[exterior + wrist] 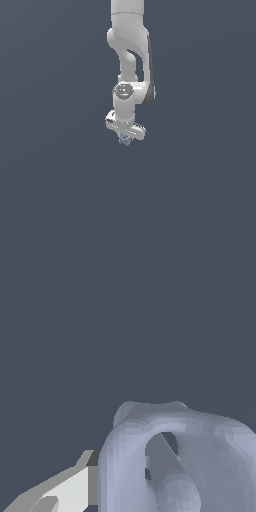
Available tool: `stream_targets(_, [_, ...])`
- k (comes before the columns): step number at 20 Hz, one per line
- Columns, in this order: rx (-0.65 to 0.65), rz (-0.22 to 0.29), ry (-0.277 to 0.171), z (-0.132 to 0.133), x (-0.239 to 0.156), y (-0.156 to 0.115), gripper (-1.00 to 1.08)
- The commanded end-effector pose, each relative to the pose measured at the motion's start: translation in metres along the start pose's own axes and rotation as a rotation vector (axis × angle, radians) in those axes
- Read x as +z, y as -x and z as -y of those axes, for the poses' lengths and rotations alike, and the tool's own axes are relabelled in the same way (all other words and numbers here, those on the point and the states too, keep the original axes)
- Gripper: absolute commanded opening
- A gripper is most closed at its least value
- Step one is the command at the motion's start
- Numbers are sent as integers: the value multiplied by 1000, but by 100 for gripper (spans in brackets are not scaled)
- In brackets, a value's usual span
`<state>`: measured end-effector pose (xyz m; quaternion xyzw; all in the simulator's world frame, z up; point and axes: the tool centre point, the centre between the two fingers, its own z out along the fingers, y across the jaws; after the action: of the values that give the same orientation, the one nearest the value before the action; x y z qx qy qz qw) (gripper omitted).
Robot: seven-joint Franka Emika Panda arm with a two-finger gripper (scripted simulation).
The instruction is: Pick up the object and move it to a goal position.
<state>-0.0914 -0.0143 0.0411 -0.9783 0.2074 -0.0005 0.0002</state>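
Observation:
The object is a tiny pale blue-lavender lumpy item right under the white gripper, near the middle of the exterior view. In the wrist view the object fills the lower part of the picture, very close, with a hole through it. One white-grey finger presses against its side. The other finger is hidden behind the object. The gripper looks shut on the object. The arm hangs straight down from above.
A plain dark blue-grey surface fills the background of both views. No other items, edges or goal marker show.

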Motion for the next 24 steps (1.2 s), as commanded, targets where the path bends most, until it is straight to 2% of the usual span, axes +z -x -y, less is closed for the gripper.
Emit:
stream_targets(1, [0,0,0,2,-1,1,-100])
stream_targets(6, [0,0,0,19,-12,5,-100])
stream_targets(11, [0,0,0,51,-32,13,-100])
stream_targets(24, [0,-1,2,179,-113,43,-100])
